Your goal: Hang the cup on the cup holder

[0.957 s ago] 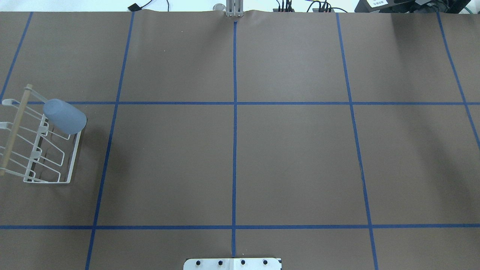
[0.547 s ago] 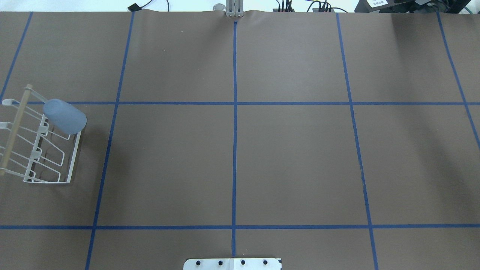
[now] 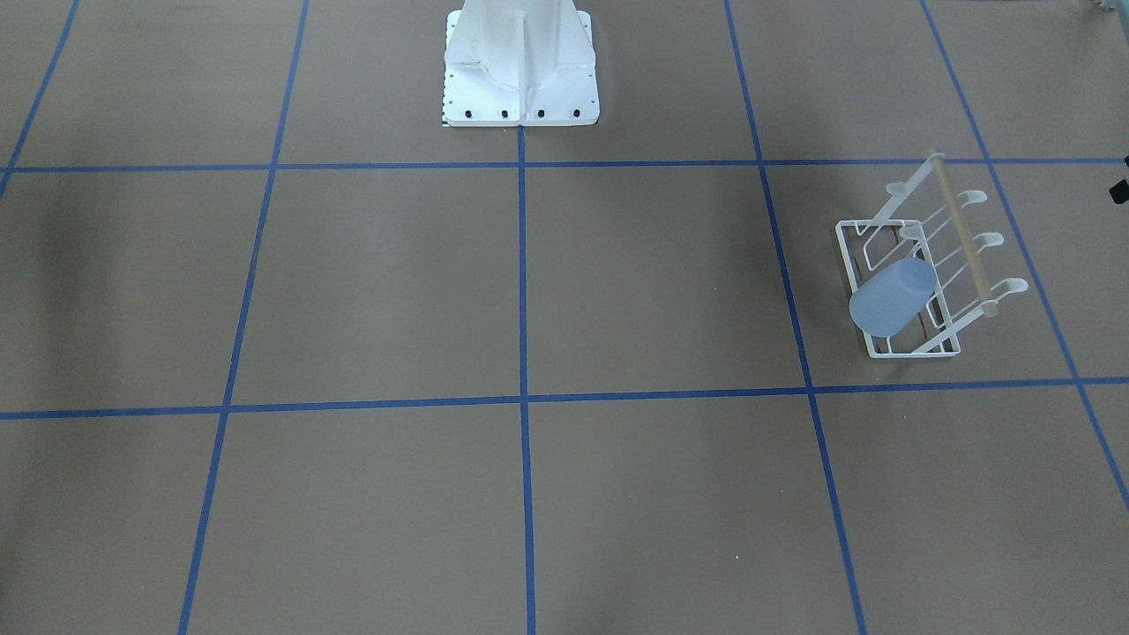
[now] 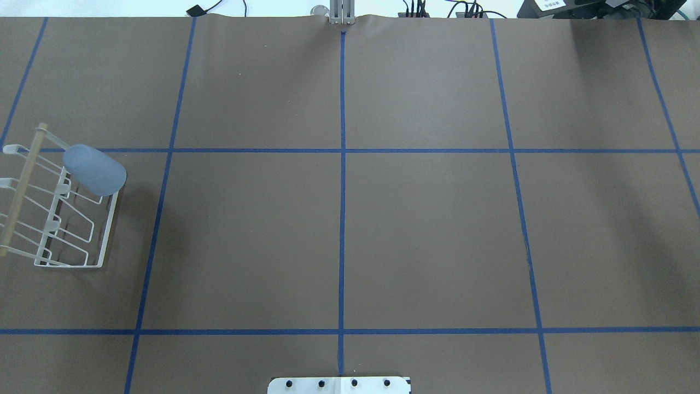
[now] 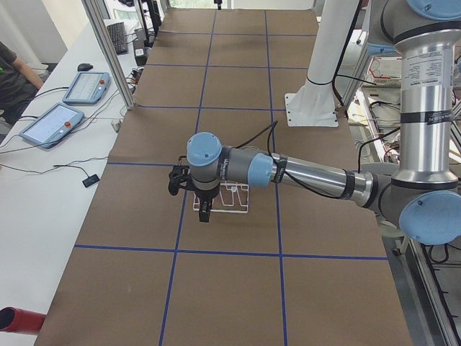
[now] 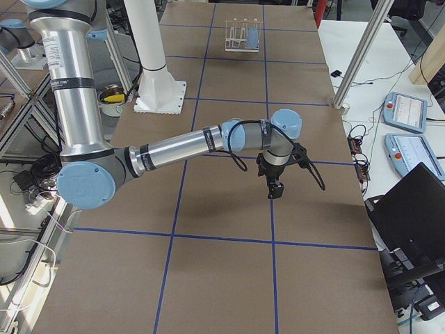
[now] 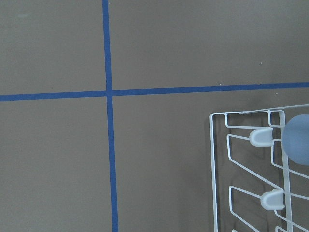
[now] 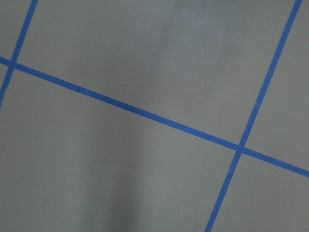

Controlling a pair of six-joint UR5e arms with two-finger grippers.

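The cup sits mouth-down and tilted on a prong at the far end of the cup holder. The holder stands on the left part of the table. Its wooden bar runs along its left side. The left gripper hovers above the table near the holder; I cannot tell whether its jaws are released or clenched. The right gripper hangs over the table on the right, well apart from cup and holder. The state of its jaws cannot be told either.

Matte plastic cup, white-coated wire cup holder, smooth wooden bar, matte brown paper table cover
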